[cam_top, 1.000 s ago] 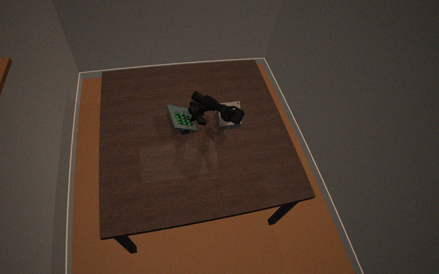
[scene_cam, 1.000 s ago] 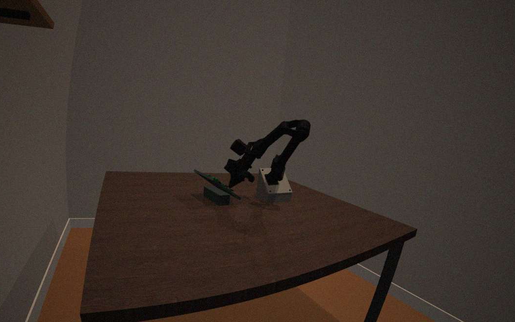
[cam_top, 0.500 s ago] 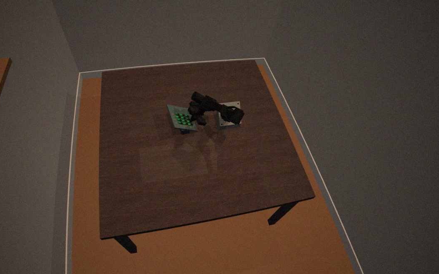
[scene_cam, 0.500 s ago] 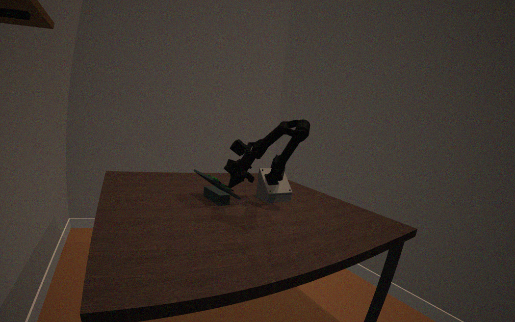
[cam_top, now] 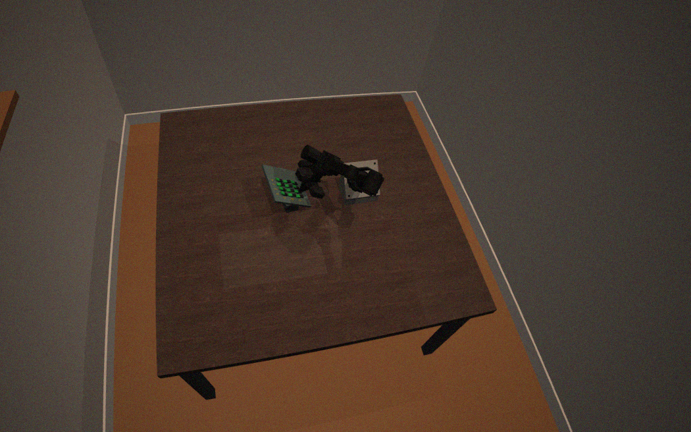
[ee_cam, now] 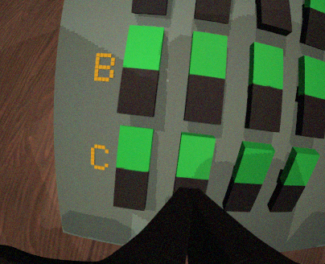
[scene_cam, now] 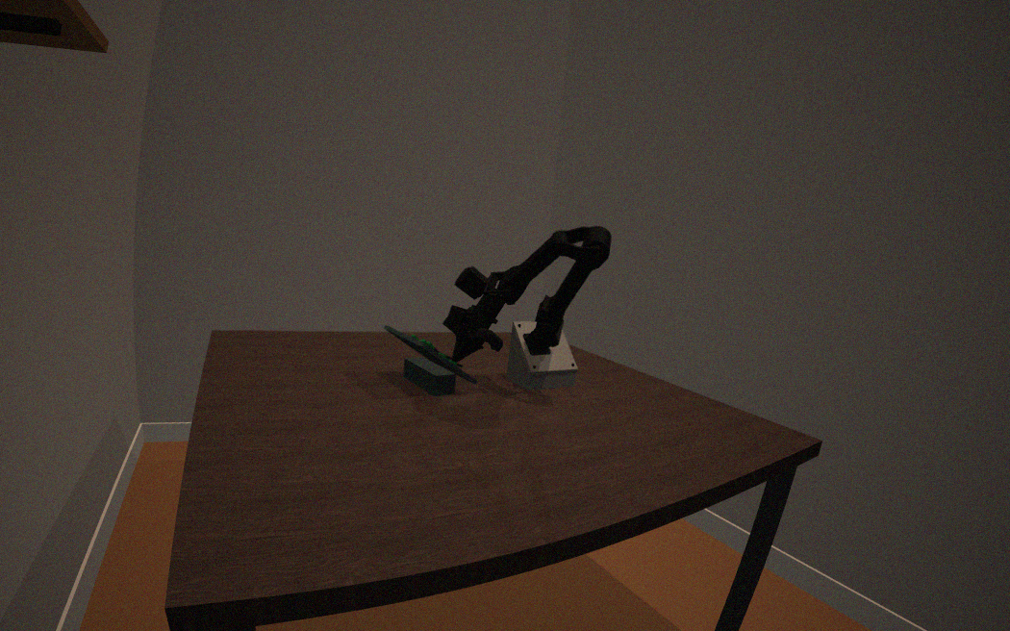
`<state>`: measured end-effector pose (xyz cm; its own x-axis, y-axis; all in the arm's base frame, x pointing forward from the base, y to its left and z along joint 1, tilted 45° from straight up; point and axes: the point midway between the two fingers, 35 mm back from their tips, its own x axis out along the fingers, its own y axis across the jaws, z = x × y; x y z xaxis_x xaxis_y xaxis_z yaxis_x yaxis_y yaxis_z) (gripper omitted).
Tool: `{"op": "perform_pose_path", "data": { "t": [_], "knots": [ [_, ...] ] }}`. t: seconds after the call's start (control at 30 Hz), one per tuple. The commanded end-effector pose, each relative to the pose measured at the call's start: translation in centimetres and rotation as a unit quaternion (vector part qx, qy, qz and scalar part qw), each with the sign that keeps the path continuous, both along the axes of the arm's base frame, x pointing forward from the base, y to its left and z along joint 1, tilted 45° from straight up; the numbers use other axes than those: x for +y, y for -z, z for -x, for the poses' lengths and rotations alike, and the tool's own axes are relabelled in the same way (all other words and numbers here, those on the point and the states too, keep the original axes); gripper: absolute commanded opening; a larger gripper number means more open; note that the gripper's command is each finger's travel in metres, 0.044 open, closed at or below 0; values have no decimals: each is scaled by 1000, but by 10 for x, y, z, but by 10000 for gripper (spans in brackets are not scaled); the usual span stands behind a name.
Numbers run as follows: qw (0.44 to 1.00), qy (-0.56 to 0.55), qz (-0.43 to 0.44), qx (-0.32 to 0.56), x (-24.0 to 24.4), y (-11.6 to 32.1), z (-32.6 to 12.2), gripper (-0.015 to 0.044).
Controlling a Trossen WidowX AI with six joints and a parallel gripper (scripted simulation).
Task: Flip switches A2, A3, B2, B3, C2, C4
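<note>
The tilted grey-green panel (cam_top: 270, 172) (scene_cam: 400, 335) (ee_cam: 80, 121) carries green-and-dark rocker switches. My gripper (cam_top: 301, 189) (scene_cam: 455, 359) (ee_cam: 187, 197) is shut and empty, its tips at the dark near end of switch C2 (ee_cam: 196, 157), hiding part of it; contact is unclear. C1 (ee_cam: 133, 149) is left of the tips. C3 (ee_cam: 253, 165) and C4 (ee_cam: 300, 167) are right of them, with their green ends looking raised. B2 (ee_cam: 208, 54) and B3 (ee_cam: 267, 66) show whole. In row A, A2 (ee_cam: 212, 10) and A3 (ee_cam: 273, 16) are cut off by the view's top edge.
The panel rests on a dark block (scene_cam: 428, 378) on the brown table (cam_top: 391, 268) (scene_cam: 415, 470). The arm's pale base plate (cam_top: 362, 164) (scene_cam: 558, 362) stands to the panel's right in the top and exterior views. Neighbouring switches stand close around the fingertips.
</note>
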<state>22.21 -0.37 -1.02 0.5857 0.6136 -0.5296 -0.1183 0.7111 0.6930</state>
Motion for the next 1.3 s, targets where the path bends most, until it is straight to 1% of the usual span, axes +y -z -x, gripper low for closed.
{"op": "perform_pose_path", "data": {
  "t": [0.0, 0.27, 0.37, 0.53, 0.63, 0.9, 1.1, 1.27],
  "knots": [
    [1000, 2, 0, 2, 0, 1, 0, 0],
    [1000, 2, 0, 2, 1, 2, -1, 0],
    [1000, 0, 6, 5, -9, -2, 4, 0],
    [1000, -5, 8, 15, -35, -23, 28, 0],
    [1000, -7, 3, 13, -41, -34, 35, 0],
    [1000, -7, 3, 13, -42, -33, 35, 0],
    [1000, -7, 4, 12, -78, -12, 17, 0],
    [1000, -7, 4, 12, -82, -8, 15, 0]
  ]
}}
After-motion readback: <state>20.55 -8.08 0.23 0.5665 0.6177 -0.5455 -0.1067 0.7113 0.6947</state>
